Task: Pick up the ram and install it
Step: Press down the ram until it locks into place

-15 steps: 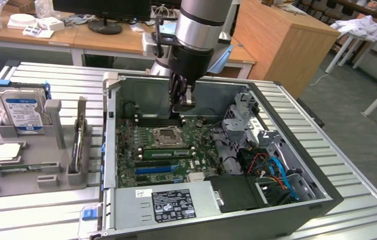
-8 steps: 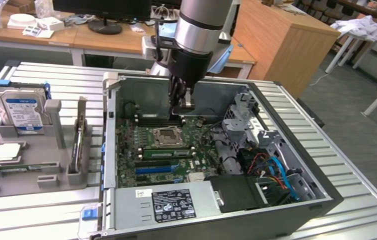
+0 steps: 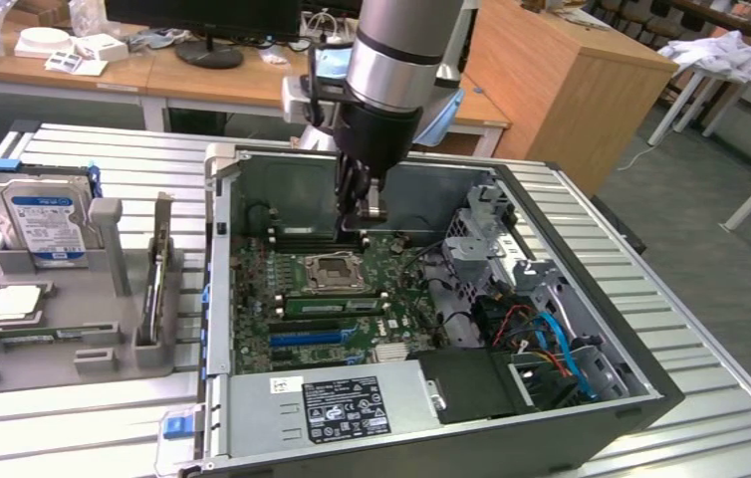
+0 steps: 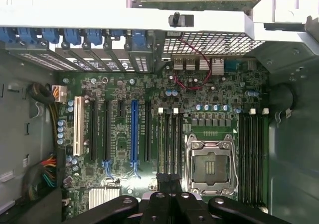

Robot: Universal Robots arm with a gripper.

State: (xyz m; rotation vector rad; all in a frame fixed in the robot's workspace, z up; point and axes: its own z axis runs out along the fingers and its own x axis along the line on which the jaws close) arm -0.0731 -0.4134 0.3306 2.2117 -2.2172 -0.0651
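My gripper (image 3: 360, 221) reaches down into the open computer case (image 3: 615, 393) and hangs shut above the near bank of memory slots (image 3: 309, 239), on the near side of the empty processor socket (image 3: 333, 267). In the wrist view its black fingers (image 4: 168, 181) line up with the ends of those slots (image 4: 170, 139), next to the socket (image 4: 209, 167). I cannot make out anything held between them. A thin dark green stick that looks like the ram (image 3: 149, 289) stands on edge in the grey holder at the exterior view's left. Another green stick (image 3: 329, 305) sits in a slot on the near side of the socket.
The grey tray (image 3: 70, 363) also carries a silver hard drive (image 3: 41, 219) and a square processor chip (image 3: 14, 304). Inside the case, a metal drive cage (image 3: 482, 229), coloured cables (image 3: 549, 339) and the power supply (image 3: 336, 398) crowd the near and right sides.
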